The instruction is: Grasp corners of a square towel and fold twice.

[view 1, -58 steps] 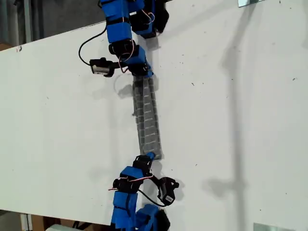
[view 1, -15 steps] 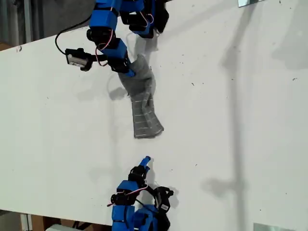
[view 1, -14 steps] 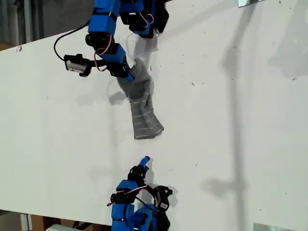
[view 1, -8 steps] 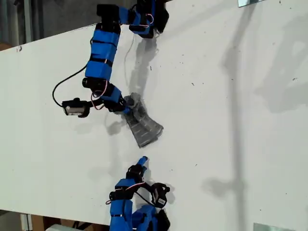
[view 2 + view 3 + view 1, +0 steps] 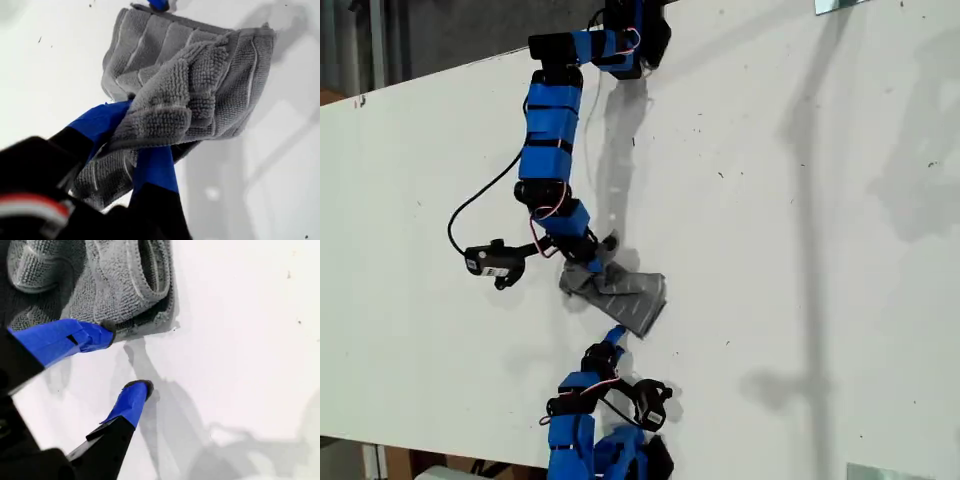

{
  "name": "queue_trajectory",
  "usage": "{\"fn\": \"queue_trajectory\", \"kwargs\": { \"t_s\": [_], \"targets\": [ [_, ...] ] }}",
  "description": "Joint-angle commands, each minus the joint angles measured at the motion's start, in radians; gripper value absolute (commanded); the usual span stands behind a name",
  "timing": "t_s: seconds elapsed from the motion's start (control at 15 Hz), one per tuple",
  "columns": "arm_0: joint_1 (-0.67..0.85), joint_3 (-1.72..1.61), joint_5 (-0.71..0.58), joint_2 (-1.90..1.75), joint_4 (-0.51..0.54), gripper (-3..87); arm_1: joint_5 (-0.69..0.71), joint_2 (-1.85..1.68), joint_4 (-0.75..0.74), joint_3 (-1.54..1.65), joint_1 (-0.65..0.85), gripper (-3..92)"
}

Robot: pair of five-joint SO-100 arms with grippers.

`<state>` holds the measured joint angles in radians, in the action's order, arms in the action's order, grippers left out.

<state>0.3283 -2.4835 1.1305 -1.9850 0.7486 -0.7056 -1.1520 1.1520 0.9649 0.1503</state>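
1. The first tool (image 5: 131, 131) is clamped on a bunched fold of the towel (image 5: 200, 80); its blue fingers (image 5: 152, 165) pinch the grey pile from both sides, as the first wrist view shows.
2. In the exterior view that same tool (image 5: 590, 262) sits at the towel's (image 5: 620, 293) upper edge, its arm reaching down from the base at the top of the picture.
3. The second tool (image 5: 127, 355) stands with its jaws apart and nothing between them. One blue fingertip (image 5: 102, 332) touches the towel's (image 5: 125, 285) near edge; the other rests over bare desk (image 5: 240, 340) just beside the cloth.
4. In the exterior view the second tool (image 5: 612, 338) points up at the towel's lower edge.
5. The towel lies crumpled and folded over itself, a small wedge-shaped heap on the white desk (image 5: 800, 250), between the two tools.
6. A black camera (image 5: 492, 262) on a wire hangs off the first arm, near the towel, on the exterior view's left of it.
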Motion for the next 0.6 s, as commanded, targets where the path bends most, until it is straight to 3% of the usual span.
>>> {"fn": "queue_trajectory", "kwargs": {
  "t_s": [0.0,0.27,0.53],
  "targets": [
    [0.017,0.018,-0.005,-0.005,-0.012,19.2,-0.15,-0.176,0.098,0.058,0.021,-0.1],
    [0.017,0.025,-0.003,0.002,-0.012,19.2,-0.5,-0.525,0.314,0.42,0.135,-0.1],
    [0.017,0.031,-0.008,0.009,-0.009,19.2,-0.615,-0.974,0.446,0.753,0.249,-0.1]
  ]
}}
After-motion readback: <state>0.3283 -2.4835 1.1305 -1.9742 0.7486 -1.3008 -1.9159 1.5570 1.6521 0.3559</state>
